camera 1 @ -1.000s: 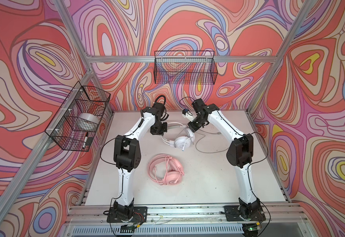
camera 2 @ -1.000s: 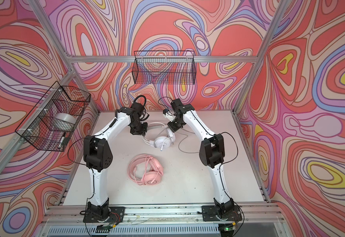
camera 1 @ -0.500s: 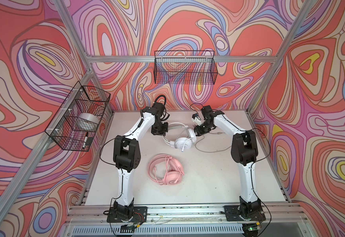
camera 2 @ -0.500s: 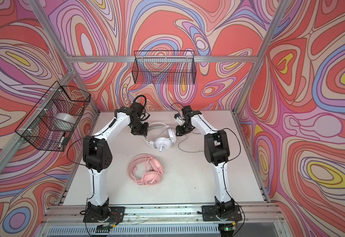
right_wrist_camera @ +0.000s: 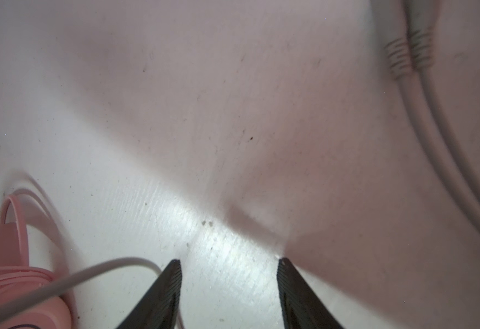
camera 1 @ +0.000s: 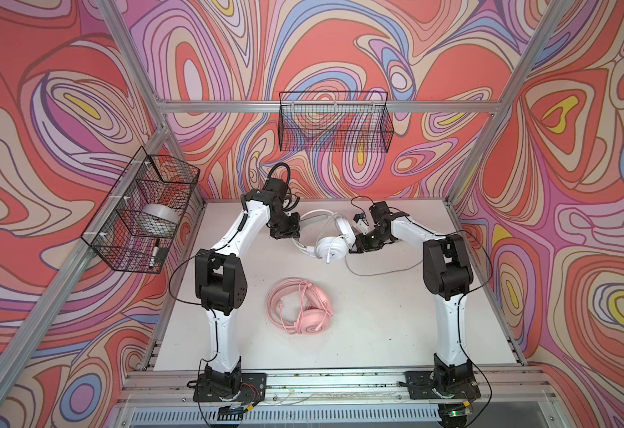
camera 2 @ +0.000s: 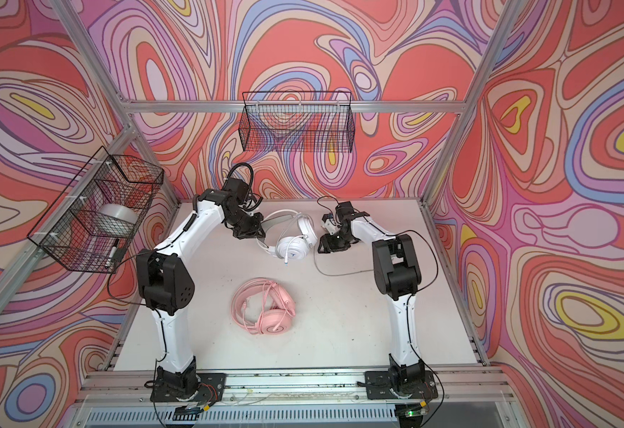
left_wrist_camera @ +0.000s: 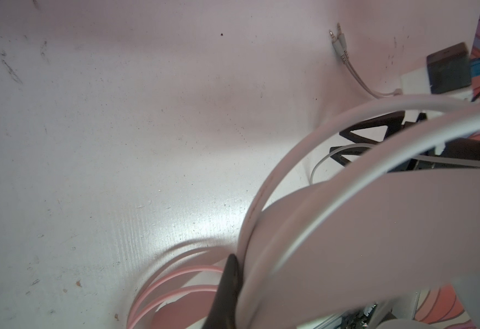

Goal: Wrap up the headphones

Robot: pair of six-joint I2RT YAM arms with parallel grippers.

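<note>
In both top views the white headset (camera 1: pixel 332 247) stood at the back of the table (camera 1: pixel 395 326). Its headband (camera 1: pixel 316 215) rose toward the left gripper (camera 1: pixel 291 230), which was closed on that band. The right gripper (camera 1: pixel 355 247) sat low, just beside the ear cup. The grey cable (camera 1: pixel 380 272) trailed loose over the table in a long bow toward the right arm. The pink headset (camera 1: pixel 303 307) lay nearer the front, well apart, with its own cable looped over it. The white one looked to be the job in hand, and its loose cable was what wanted gathering.

The left wrist view showed one dark finger (left_wrist_camera: pixel 228 284) pressed against the white headband. The other finger was hidden behind the band, so the hold was probably firm, though I could not see both sides of it. The plugs (left_wrist_camera: pixel 338 42) lay free on the table beyond.

In the right wrist view the jaws stood apart with only bare table between them. The grey cable passed just outside one finger (right_wrist_camera: pixel 173 282). To do the step well, the right gripper would need to shift sideways until the cable lay squarely between the fingers. It should then close fully and lead the cable round the headset in wide, slack turns. Meanwhile the left should keep the band steady and clear of the pink headset.
</note>
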